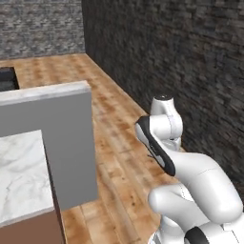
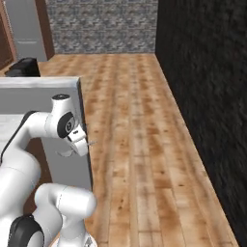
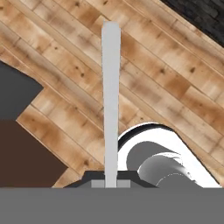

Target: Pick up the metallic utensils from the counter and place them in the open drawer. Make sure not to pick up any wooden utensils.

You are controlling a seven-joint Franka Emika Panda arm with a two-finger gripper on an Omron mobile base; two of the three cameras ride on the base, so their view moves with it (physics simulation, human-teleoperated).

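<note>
The gripper [image 3: 111,183] is clenched on a thin silver fork [image 3: 110,100], whose handle sticks straight out over the wooden floor [image 3: 175,92]. From the right, the fork [image 2: 90,143] is only a tiny sliver beside the hand. The marble counter [image 1: 19,176] is cut off at the frame's edge.

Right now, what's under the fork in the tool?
Under the fork, shut in the tool, lies bare wooden floor, with a dark cabinet corner to one side. The fork's tines cannot be seen.

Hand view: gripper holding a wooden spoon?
No, the gripper is shut on a thin silver-grey utensil over the plank floor.
</note>
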